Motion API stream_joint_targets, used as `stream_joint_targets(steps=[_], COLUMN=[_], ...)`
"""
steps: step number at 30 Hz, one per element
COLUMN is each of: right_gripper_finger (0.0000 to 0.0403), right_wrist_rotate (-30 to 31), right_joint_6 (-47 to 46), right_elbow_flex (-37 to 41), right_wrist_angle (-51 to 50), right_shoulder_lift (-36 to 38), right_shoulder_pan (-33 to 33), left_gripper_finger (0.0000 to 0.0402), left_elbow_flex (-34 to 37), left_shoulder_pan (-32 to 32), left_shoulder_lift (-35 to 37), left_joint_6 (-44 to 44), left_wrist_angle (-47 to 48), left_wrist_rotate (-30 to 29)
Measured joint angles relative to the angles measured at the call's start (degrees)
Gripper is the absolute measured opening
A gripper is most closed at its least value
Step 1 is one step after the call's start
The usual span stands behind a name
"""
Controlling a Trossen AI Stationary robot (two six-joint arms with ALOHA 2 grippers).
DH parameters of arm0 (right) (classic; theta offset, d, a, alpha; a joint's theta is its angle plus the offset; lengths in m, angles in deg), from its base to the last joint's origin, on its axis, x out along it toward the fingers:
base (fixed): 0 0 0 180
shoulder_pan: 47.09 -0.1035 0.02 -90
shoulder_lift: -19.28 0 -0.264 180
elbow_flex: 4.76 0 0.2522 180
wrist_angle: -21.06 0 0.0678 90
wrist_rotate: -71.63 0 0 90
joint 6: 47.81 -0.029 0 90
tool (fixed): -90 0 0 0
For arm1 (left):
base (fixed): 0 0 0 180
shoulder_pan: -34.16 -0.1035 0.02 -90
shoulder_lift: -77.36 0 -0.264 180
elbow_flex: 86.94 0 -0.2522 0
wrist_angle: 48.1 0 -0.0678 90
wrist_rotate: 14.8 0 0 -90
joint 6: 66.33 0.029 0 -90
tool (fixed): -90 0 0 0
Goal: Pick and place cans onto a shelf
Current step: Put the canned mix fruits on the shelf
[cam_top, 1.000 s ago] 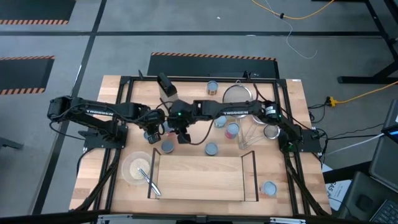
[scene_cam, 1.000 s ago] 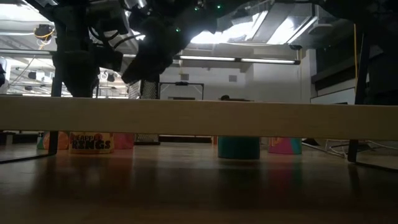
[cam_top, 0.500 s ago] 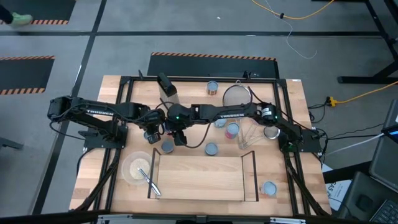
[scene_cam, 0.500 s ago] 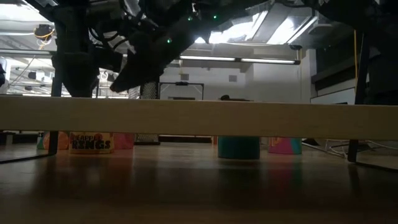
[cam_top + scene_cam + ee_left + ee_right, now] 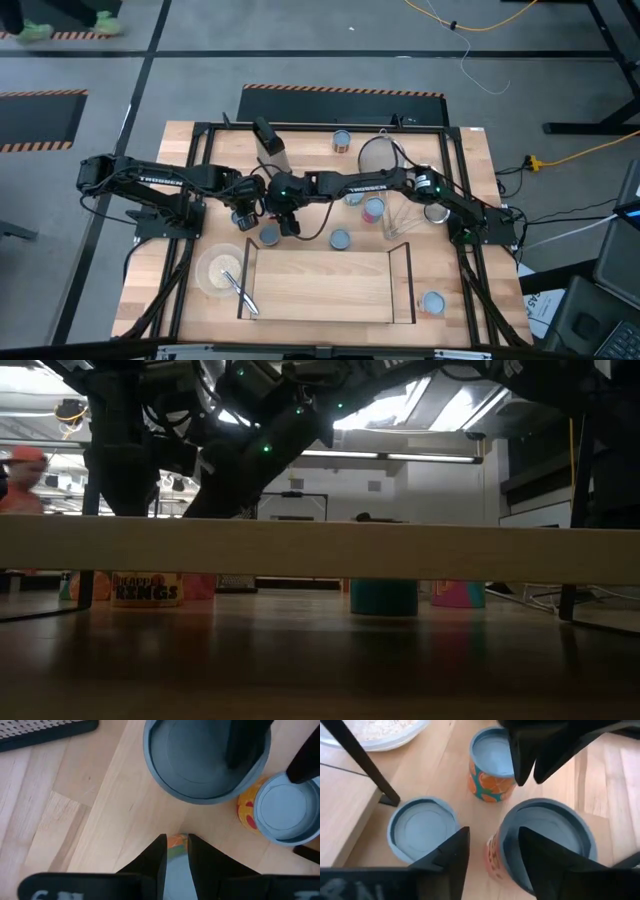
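Three cans stand close together left of the table's middle. In the right wrist view they are an orange-and-teal can (image 5: 492, 762), a can (image 5: 422, 827) by the shelf upright, and an orange-labelled can (image 5: 545, 837). My right gripper (image 5: 492, 832) is open above them, one finger over the last can's top; it also shows in the high view (image 5: 287, 222). My left gripper (image 5: 176, 837) hovers with a narrow gap over the orange-and-teal can's edge (image 5: 176, 842); it also shows in the high view (image 5: 245, 215). The shelf (image 5: 320, 285) stands near the front edge with a bare board.
More cans stand at the middle (image 5: 340, 240), right of it (image 5: 372, 209), at the far edge (image 5: 342, 140) and at the front right (image 5: 432, 302). A bowl with a utensil (image 5: 220, 270) sits front left. A wire strainer (image 5: 382, 152) lies at the back. A person shows far off (image 5: 22, 475).
My right gripper has come down a little, closer to the cluster of cans. A person has come into the background of the low view.
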Motion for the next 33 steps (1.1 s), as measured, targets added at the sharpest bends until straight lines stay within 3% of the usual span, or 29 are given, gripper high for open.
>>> stream_joint_targets(steps=[15,23,33], right_gripper_finger=[0.0015,0.0008,0.0008], right_wrist_rotate=[-0.30,0.19,0.17], right_joint_6=[-0.02,2.77,3.76], right_elbow_flex=[-0.13,0.07,-0.49], right_wrist_angle=[-1.98,-11.50,-34.63], right_shoulder_lift=[-0.05,3.45,15.47], right_shoulder_pan=[0.42,0.00,-3.57], left_gripper_finger=[0.0070,0.0070,0.0070], left_elbow_flex=[0.00,-0.02,-0.04], left_shoulder_pan=[0.02,0.04,0.02], left_shoulder_lift=[0.04,0.07,0.07], left_joint_6=[-0.13,-0.11,-0.11], left_wrist_angle=[-0.02,-0.54,-0.77], left_wrist_rotate=[0.00,0.02,-0.24])
